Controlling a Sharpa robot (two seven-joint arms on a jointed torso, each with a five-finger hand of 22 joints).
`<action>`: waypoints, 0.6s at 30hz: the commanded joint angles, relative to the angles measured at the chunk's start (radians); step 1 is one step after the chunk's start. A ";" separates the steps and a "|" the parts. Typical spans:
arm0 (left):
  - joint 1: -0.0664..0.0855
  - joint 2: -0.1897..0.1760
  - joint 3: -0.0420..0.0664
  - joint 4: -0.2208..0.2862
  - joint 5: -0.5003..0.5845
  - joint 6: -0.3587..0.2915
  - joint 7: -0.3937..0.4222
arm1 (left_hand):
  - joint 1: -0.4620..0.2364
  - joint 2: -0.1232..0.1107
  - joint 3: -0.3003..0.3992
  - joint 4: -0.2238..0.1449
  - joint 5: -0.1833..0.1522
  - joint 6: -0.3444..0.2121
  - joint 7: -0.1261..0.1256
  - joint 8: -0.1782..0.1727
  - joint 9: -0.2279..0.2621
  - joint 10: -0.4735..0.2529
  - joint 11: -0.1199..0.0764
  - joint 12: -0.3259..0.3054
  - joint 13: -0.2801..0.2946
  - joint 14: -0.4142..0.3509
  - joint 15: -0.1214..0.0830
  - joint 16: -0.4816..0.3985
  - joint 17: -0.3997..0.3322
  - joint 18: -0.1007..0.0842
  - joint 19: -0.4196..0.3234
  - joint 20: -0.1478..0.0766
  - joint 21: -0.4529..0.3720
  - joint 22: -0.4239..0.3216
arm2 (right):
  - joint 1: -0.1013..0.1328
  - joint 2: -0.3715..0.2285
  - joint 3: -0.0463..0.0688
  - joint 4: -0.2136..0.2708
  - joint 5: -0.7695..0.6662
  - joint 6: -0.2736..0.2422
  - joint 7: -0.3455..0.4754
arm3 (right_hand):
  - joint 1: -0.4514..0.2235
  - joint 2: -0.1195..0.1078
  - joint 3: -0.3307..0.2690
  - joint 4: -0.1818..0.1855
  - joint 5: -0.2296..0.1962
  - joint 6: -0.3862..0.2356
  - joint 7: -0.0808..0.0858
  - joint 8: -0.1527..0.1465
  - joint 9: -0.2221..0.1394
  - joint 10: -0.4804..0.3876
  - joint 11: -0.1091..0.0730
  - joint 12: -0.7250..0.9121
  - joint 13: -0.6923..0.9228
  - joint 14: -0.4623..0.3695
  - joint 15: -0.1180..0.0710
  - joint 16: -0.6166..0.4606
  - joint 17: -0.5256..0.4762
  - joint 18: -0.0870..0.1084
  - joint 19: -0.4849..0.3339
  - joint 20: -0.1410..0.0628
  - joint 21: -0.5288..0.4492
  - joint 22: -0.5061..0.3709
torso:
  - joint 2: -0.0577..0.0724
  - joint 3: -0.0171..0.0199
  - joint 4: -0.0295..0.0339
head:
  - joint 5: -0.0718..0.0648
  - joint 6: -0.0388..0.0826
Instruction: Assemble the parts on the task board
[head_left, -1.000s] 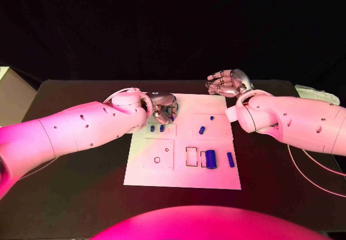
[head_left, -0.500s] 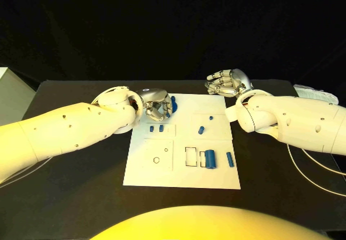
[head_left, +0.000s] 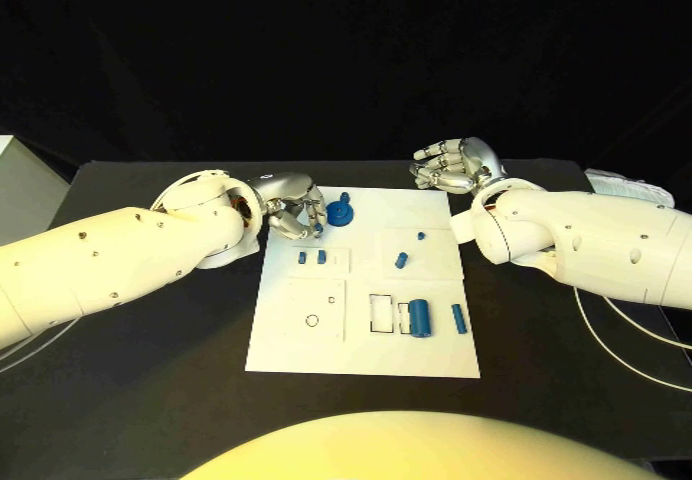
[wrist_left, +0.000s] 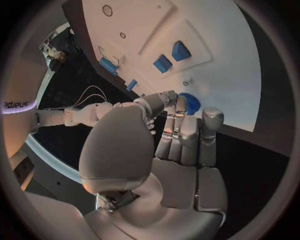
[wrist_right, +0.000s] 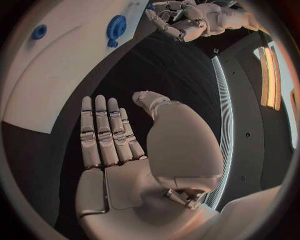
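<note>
Head view shows our left hand near the far left corner of the white board. A round blue gear lies on the board just beside our fingers, on the side toward our right hand. Our left fingers are a bit apart and a small blue part is in them. We do not seem to touch the gear.

Our right hand waits off the board, past its far right corner, well apart from the gear. Its fingers are straight and close together, and it holds nothing.

The gear is flat and round, with small teeth all around and a little knob at its far edge. In the left wrist view the gear peeks out just past our fingertips.

More blue parts lie nearer to our body than the left hand: two small blocks, a short peg, a fat roller and a thin stick.

We think the small part was just picked up, so the next job is to put it in its place. We should lift our left hand straight up first, so we do not bump the gear. Then we should come down slowly over that place and let the part go.
</note>
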 joint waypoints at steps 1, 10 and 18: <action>0.000 0.000 0.001 -0.002 0.012 0.040 -0.009 | -0.005 -0.004 -0.001 -0.003 0.002 0.008 -0.002 -0.001 0.001 0.005 0.000 -0.004 0.001 0.009 0.002 0.007 0.004 -0.019 0.009 0.000 0.005 0.003 | 0.000 0.000 0.000 0.000 -0.004 0.015 0.010 | -0.002 0.009 0.002 -0.001 0.007 -0.006 0.043 0.004 -0.002 -0.003 -0.001 0.006 -0.001 -0.001 0.002 -0.004 -0.001 0.014 -0.001 0.002 0.003 -0.001 | 0.001 0.0000 -0.0010 | 0.002 0.000; 0.000 0.011 -0.002 -0.026 -0.007 0.041 -0.017 | -0.005 -0.005 -0.001 -0.004 0.002 0.008 -0.003 -0.002 0.001 0.006 0.000 -0.005 0.001 0.007 0.002 0.006 0.000 -0.019 0.008 0.000 0.005 0.002 | 0.000 0.001 0.000 -0.001 -0.004 0.016 0.011 | -0.002 0.009 0.008 -0.004 0.031 -0.006 0.043 0.004 -0.003 -0.003 -0.001 0.007 -0.001 -0.001 0.002 -0.005 -0.004 0.014 0.001 0.002 0.004 -0.008 | 0.002 0.0003 -0.0025 | 0.004 0.000; -0.001 0.026 -0.005 -0.044 -0.017 0.041 -0.029 | -0.004 -0.005 -0.001 -0.005 0.001 0.009 -0.003 -0.003 0.002 0.008 0.000 -0.006 0.001 0.007 0.001 0.007 0.001 -0.019 0.009 -0.001 0.006 0.003 | 0.000 0.002 0.000 -0.001 -0.004 0.017 0.011 | -0.003 0.008 0.009 -0.004 0.034 -0.006 0.043 0.004 -0.003 -0.003 -0.001 0.007 -0.001 -0.001 0.002 -0.005 -0.004 0.014 0.001 0.002 0.004 -0.009 | 0.002 0.0016 -0.0024 | 0.005 0.000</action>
